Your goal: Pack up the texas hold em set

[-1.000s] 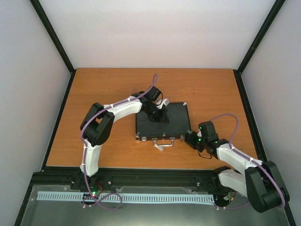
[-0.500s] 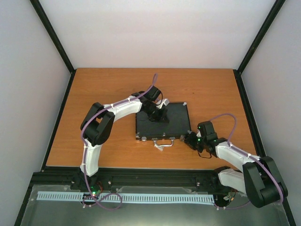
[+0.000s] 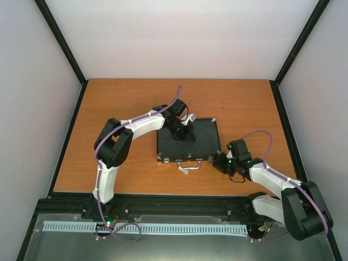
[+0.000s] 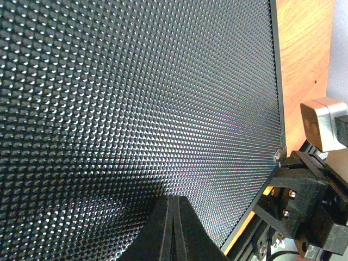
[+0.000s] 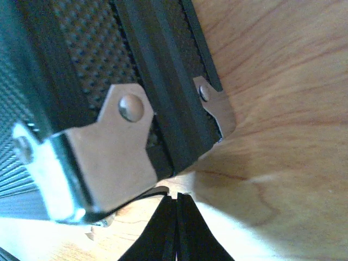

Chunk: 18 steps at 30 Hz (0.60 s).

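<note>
Black briefcase (image 3: 198, 144) of the texas hold em set is lying shut and flat near the middle of the wooden bench (image 3: 119, 103), its silver handle (image 3: 187, 167) facing the arms' bases. The left gripper (image 3: 185, 136) is reaching over the far left part of the case, its fingers (image 4: 160, 234) pressed together with nothing between them, and the tips appear to be meeting the dimpled lid. The right gripper (image 3: 219, 162) is sitting low by the case's near right corner, jaws likewise squeezed together and empty. In the right wrist view its tips are pointing at a silver corner bracket (image 5: 109, 157) just above the bench surface; whether they are touching the metal cannot be told.
</note>
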{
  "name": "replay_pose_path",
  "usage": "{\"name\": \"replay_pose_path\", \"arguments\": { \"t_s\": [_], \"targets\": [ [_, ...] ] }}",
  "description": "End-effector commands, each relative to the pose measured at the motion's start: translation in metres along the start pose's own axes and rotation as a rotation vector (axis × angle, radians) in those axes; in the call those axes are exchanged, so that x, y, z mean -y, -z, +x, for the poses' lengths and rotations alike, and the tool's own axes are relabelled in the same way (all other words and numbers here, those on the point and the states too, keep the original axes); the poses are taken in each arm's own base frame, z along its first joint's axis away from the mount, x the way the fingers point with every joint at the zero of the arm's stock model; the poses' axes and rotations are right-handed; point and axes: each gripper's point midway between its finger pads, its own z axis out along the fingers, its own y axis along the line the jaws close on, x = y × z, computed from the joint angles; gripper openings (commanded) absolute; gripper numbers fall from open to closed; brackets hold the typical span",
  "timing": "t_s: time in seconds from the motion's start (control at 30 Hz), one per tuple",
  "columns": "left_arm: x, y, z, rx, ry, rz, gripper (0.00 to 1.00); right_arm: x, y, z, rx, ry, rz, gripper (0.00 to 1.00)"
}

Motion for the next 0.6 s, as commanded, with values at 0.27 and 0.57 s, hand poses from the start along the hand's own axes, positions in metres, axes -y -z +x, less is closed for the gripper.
{"name": "replay_pose_path", "arguments": {
  "t_s": [0.27,0.57],
  "targets": [
    [-0.036,-0.027,0.028,-0.097,0.066,-0.1,0.01,-0.023,-0.009,-0.023,0.052,0.045,-0.058,0.03],
    [-0.038,-0.029,0.029,-0.102,0.068,-0.102,0.01,-0.024,-0.014,-0.03,0.063,0.042,-0.05,0.03]
  ]
}}
